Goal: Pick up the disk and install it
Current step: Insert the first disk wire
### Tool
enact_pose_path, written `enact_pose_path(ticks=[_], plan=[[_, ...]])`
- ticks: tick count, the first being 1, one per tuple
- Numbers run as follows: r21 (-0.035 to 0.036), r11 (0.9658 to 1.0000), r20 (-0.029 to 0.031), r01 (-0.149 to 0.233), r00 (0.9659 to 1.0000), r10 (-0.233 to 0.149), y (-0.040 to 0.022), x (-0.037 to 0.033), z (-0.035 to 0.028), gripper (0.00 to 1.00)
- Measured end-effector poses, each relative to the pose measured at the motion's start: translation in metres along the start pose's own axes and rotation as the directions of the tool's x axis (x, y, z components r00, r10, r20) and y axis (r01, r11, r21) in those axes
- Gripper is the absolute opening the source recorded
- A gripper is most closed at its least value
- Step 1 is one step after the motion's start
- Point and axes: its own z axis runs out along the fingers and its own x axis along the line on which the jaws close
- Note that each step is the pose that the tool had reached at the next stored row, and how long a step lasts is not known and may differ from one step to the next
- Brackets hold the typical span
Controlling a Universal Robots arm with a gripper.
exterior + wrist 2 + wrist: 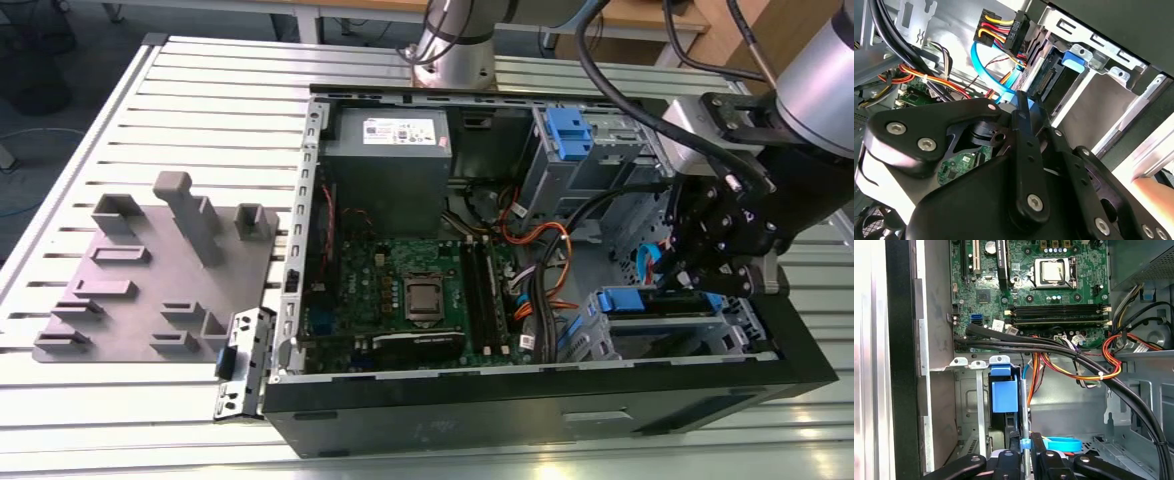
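One stiff, fairly heavy disk (1004, 396) sits edge-on in my gripper (1025, 456), pinched narrowly at its thin edge (fragile, I judge).

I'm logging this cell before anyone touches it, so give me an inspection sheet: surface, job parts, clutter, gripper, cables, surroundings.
Surface: slatted metal table, with an open computer case lying on it.
Job's things: the disk sits in the drive cage at the case's corner on the exterior view's right, with its blue rail showing.
Clutter: grey fixture plate with upright blocks, beside the case.
Grippers: the gripper is inside the case, right at the disk's cage.
Cables: black bundle and coloured wires cross the case; a blue data cable runs near the disk.
Surroundings: arm base behind the case.
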Motion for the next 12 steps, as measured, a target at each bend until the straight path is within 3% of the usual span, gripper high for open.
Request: enact_pose_path(ticks=[3, 9, 12], plan=[[0.0000, 1.0000, 0.0005, 0.000, 1.0000, 0.000, 0.0000, 0.0000, -0.0010, 0.24], [0.0000, 1.0000, 0.0000, 0.000, 1.0000, 0.000, -0.0001, -0.0003, -0.0124, 0.24], [0.0000, 1.0000, 0.0002, 0.000, 1.0000, 0.000, -0.0010, -0.0003, -0.0127, 0.24]])
